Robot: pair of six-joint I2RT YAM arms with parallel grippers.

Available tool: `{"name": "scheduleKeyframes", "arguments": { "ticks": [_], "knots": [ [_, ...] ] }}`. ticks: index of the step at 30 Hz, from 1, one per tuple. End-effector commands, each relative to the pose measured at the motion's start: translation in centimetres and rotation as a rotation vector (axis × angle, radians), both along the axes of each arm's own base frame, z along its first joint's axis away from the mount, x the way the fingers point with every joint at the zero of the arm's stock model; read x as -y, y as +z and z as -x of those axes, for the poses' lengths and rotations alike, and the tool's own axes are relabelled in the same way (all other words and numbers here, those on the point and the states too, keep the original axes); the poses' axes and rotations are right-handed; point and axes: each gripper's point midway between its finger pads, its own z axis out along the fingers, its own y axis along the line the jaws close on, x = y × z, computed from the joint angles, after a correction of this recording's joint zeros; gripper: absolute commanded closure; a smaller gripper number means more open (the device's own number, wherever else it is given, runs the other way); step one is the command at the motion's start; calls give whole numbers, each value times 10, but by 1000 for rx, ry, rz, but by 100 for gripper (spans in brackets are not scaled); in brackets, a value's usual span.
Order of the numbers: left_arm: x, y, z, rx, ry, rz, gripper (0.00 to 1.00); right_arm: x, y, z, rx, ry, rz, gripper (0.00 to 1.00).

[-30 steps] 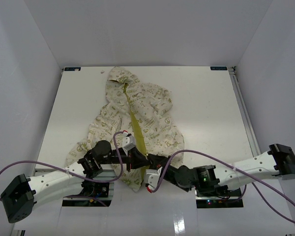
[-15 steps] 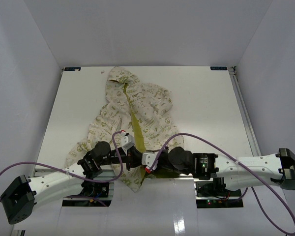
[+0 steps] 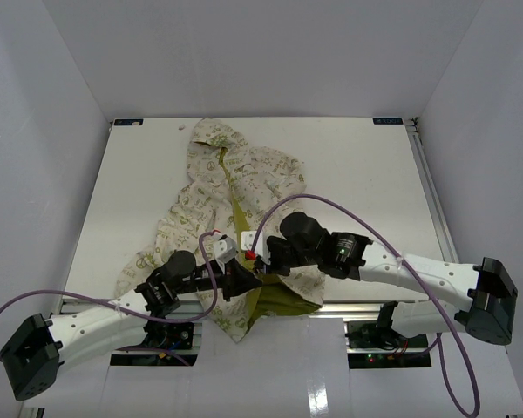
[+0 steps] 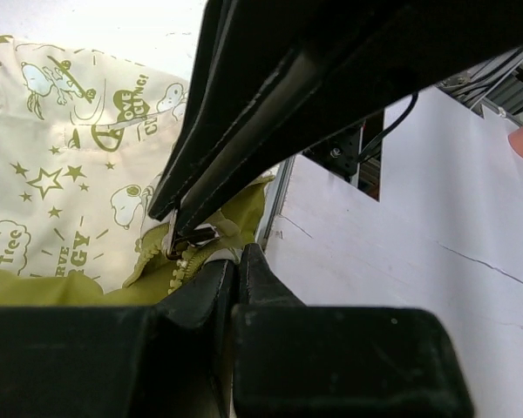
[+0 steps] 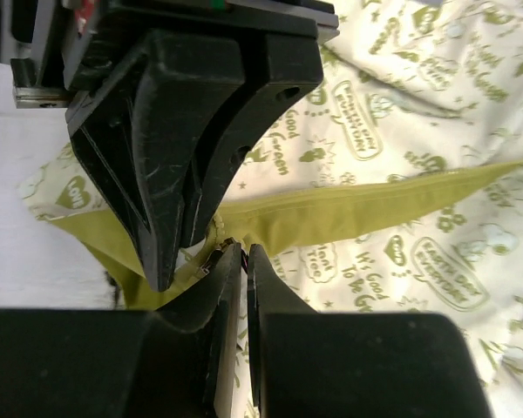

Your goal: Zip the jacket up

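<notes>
At the near edge of the table (image 3: 366, 192), our left gripper (image 3: 234, 280) is pinched shut on the hem of the jacket (image 3: 261, 187), and our right gripper (image 3: 260, 261) is clamped on the zipper pull (image 4: 190, 235). Should the hem slip, we'd likely bunch the fabric and jam the pull.

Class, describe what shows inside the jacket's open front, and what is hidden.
Olive-green lining shows between the jacket's printed panels. The left gripper and right gripper cover the zipper's lower end in the top view.
</notes>
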Motion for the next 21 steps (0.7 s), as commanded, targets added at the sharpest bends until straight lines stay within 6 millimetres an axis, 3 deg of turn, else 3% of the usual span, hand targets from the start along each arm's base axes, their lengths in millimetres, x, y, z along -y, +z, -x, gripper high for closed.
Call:
{"name": "scheduleKeyframes", "arguments": {
  "ticks": [1,3,6,11,13,19,21],
  "knots": [
    [4,38,34,-1,-152,61,77,-15,31,-25,-20,-17,-95,92],
    [0,47,29,-7,-98,83,64,-17,34,-23,-48,-2,-108,92],
    [-4,55,20,-78,-14,80,29,-18,35,-20,-109,24,-124,92],
    [-12,74,13,-102,50,16,27,-24,33,-19,-190,51,-133,92],
    [-20,72,3,-107,129,-34,24,-28,30,-17,-213,63,-129,92],
    [-51,104,-25,-45,337,-150,29,-37,26,-18,-267,57,-129,92],
    [-64,100,-38,-30,423,-242,28,-38,26,-17,-282,59,-131,92]
  ]
}}
